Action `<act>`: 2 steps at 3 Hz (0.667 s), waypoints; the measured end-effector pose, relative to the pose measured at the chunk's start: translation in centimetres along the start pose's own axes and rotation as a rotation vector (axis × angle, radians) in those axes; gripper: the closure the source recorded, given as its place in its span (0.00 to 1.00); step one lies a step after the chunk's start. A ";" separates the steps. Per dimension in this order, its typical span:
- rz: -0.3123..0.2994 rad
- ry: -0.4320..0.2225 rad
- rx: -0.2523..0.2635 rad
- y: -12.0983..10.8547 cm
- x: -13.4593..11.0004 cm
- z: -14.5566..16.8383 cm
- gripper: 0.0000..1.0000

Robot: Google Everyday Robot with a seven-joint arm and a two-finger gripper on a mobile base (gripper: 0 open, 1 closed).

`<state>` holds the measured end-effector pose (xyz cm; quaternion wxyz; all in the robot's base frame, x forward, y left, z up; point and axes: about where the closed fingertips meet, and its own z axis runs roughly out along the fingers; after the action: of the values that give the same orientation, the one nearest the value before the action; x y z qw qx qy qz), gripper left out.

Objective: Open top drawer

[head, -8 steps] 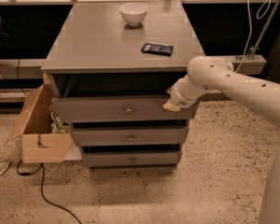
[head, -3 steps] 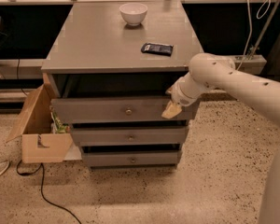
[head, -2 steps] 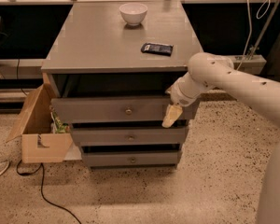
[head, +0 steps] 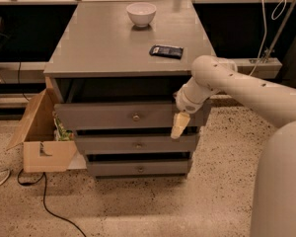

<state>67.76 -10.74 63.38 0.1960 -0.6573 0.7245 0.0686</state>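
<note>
The top drawer (head: 113,116) is a wide grey front with a small round metal knob (head: 136,117). It stands pulled out a little from the grey cabinet (head: 108,43), with a dark gap above it. My gripper (head: 180,125) hangs pointing down in front of the drawer's right end, at the end of my white arm (head: 237,90) that reaches in from the right. Its pale tip overlaps the drawer front's lower edge, well right of the knob.
Two narrower grey drawers (head: 138,144) (head: 139,168) sit below. A white bowl (head: 141,13) and a dark flat item (head: 166,51) lie on the cabinet top. An open cardboard box (head: 42,142) stands at the cabinet's left. A cable (head: 54,211) runs across the speckled floor.
My gripper has swung down from the top drawer's upper right corner to hang lower in front of its right end. The drawer stays about as far out as before.
</note>
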 end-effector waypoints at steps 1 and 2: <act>-0.011 0.038 -0.055 0.3 0.2 0.8 0.03; -0.041 0.102 -0.124 1.6 -0.1 0.3 0.24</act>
<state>66.21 -10.34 62.88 0.1190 -0.6854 0.7144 0.0757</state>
